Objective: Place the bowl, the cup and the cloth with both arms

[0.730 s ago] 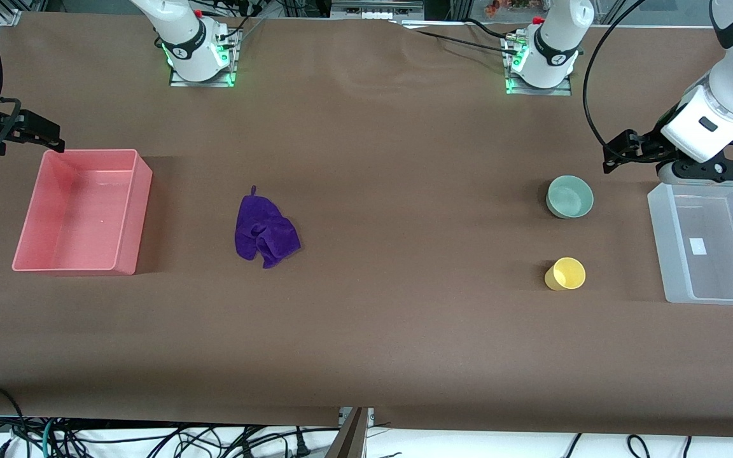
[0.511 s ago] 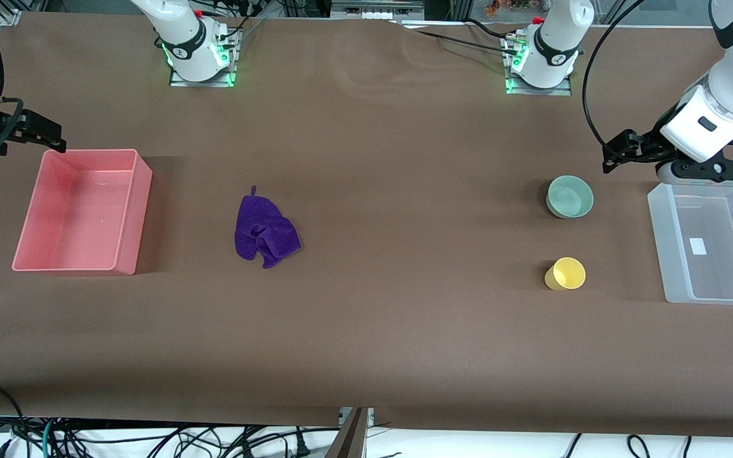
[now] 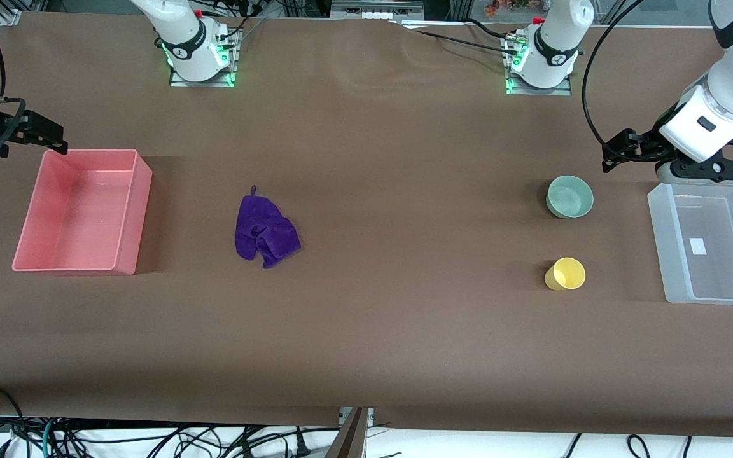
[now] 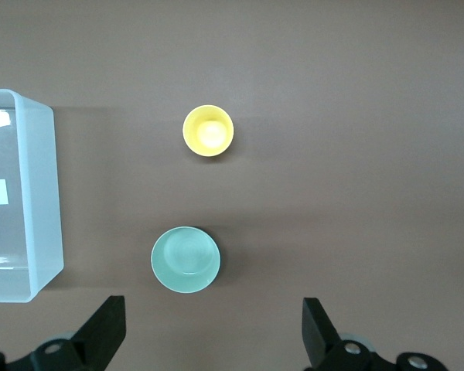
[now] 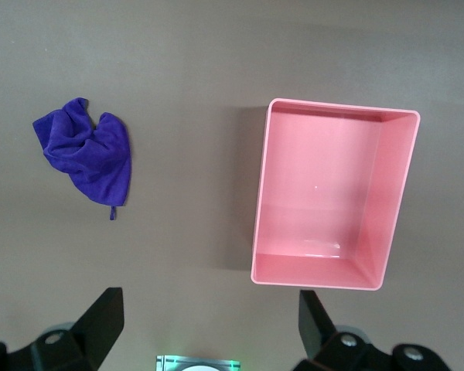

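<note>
Brown desk [image 3: 379, 331]: bowl [image 3: 569, 196] at twelve o'clock of cup [image 3: 565, 273], beside the clear bin [image 3: 711, 242]; cloth [image 3: 265, 231] near the pink bin [image 3: 80, 210]. Left end effector [image 4: 213, 336] and right end effector [image 5: 209, 328] hover spread wide, likely ready to sort.

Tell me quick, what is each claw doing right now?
Left gripper: open, holding nothing, up over the table near the bowl.
Right gripper: open, holding nothing, up by the pink bin.
</note>
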